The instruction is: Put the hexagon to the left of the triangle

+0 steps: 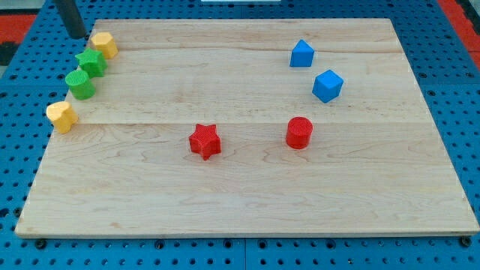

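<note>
Pale wooden board (pixel 247 187) on blue pegboard (pixel 15 150), ribbed red star (pixel 204 141), my tip (pixel 77 34) just beside yellow block (pixel 104 44), no hand on rod

Your rod (pixel 70 16) enters at the view's top left, dark, nearly upright, leaning slightly; your tip (pixel 77 35) sits at its lower end.

This place looks like a robotics lab or a test bench — not a home. A pale wooden board (pixel 247 187) of glued planks lies on a blue perforated base plate (pixel 465 90) with regular rows of holes, such as one uses for mounting equipment. Small coloured plastic blocks are spread over the board, and a dark rod (pixel 71 16) enters at the upper left of the frame.
</note>
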Controlling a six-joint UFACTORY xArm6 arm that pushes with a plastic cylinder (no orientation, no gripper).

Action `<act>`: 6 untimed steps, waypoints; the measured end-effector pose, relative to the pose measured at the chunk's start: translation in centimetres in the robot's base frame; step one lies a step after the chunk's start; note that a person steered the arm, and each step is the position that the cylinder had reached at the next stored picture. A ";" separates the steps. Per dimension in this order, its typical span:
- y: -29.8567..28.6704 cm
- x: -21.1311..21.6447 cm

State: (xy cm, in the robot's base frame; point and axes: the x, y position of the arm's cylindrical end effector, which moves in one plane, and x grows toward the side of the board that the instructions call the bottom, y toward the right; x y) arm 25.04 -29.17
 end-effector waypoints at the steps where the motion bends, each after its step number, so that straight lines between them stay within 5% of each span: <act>1: 6.1 1.7; 2: 12.9 2.1; 4: 10.2 6.0; 6: 22.7 6.7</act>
